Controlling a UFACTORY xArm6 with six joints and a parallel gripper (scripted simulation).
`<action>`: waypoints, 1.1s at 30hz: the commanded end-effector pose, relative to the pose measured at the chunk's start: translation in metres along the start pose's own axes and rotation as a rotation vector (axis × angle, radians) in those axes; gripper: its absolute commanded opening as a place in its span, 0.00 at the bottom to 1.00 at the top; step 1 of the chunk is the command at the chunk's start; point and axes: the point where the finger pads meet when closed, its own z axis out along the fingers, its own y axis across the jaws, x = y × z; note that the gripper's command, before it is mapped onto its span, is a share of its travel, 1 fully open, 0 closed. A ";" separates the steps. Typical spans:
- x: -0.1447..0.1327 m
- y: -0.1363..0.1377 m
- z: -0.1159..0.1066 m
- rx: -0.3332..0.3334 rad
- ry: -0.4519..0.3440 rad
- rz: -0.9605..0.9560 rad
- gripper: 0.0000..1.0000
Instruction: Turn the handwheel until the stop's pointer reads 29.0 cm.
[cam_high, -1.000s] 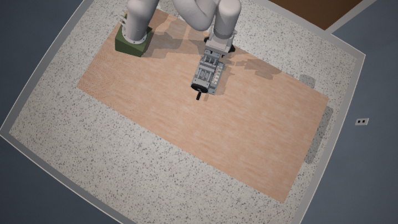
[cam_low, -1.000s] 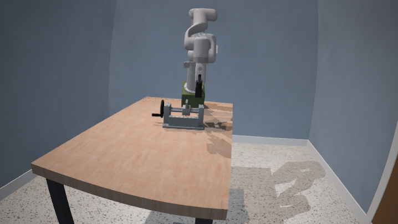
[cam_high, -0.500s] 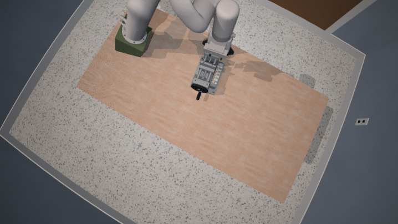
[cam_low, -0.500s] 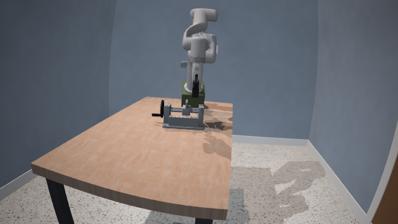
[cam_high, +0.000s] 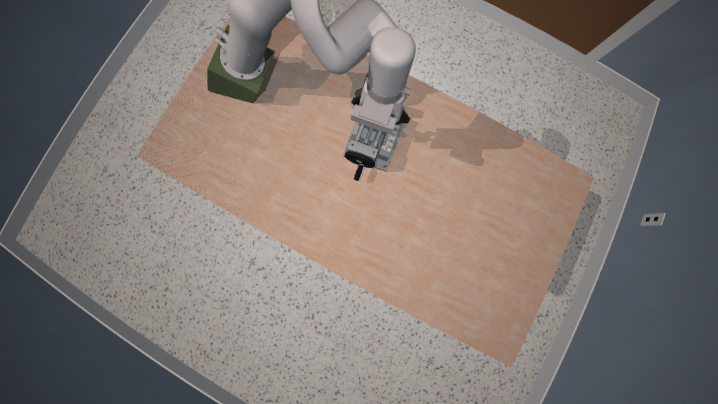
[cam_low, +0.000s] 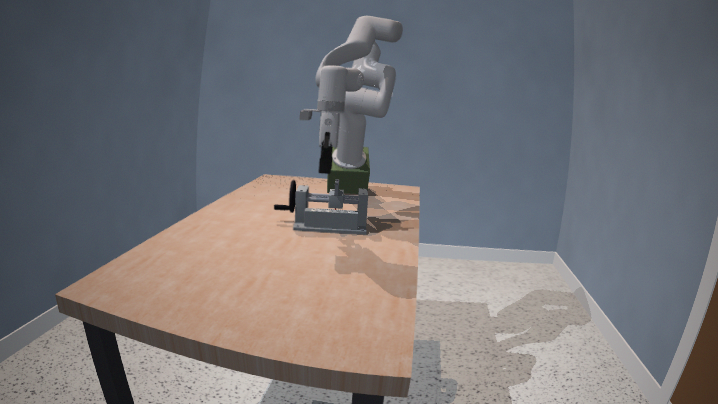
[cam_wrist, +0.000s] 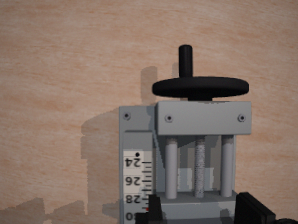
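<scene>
Two fingers (cam_high: 380, 113) (cam_low: 325, 160) of mine, parted and holding nothing | handwheel (cam_high: 360, 159) (cam_low: 292, 196) (cam_wrist: 200, 87): left of me and lower, exterior view | its axle runs left-right; I judge I must travel left, then descend to the crank handle (cam_high: 357, 173) (cam_low: 281, 207) (cam_wrist: 185, 60).

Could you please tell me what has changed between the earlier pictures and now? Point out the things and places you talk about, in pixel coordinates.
The gripper (cam_low: 325, 168) (cam_wrist: 197, 215) has moved towards the handwheel (cam_high: 360, 159) (cam_low: 292, 196) (cam_wrist: 200, 87) side, above the device. Nothing was visibly grasped. The handwheel and its crank handle (cam_high: 357, 172) (cam_low: 284, 207) (cam_wrist: 185, 61) look unchanged.
</scene>
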 end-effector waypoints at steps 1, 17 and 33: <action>0.049 0.002 0.001 0.003 -0.024 -0.008 0.57; 0.128 0.009 0.003 0.003 -0.024 -0.008 0.57; 0.133 0.009 0.007 0.003 -0.024 -0.008 0.57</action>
